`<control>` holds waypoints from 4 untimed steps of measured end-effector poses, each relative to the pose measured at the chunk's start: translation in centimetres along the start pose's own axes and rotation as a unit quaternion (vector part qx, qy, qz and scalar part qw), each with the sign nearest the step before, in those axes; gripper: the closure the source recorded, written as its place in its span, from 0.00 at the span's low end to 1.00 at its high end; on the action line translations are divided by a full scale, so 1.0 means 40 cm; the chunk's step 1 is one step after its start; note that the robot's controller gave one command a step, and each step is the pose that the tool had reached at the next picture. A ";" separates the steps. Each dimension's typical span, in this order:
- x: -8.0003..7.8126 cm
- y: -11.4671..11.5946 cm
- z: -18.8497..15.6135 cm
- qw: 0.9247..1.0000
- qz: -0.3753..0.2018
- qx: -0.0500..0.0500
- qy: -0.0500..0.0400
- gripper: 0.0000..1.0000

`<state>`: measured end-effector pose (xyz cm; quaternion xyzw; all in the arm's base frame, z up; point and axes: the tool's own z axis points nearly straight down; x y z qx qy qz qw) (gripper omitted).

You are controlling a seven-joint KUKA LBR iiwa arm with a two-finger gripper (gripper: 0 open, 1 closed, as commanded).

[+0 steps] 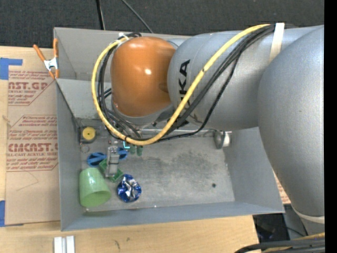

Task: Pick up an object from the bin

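Grey bin (pixel 174 204), arm (pixel 253 78) beside green cup (pixel 93 188), blue foil ball (pixel 128 189)

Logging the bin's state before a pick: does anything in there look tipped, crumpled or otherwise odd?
The green cup lies tipped on its side in the lower left corner of the bin. Just right of it, a blue and white thing looks crumpled. Nothing looks spilled or broken.
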<state>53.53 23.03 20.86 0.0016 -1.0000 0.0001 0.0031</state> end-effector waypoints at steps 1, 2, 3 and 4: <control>-0.002 -0.059 0.331 0.995 0.102 0.008 -0.008 0.00; 0.004 -0.058 0.339 0.995 0.103 0.006 -0.008 1.00; -0.028 -0.170 0.000 0.996 0.085 -0.001 -0.008 1.00; -0.125 -0.094 -0.122 1.000 0.026 -0.001 -0.007 1.00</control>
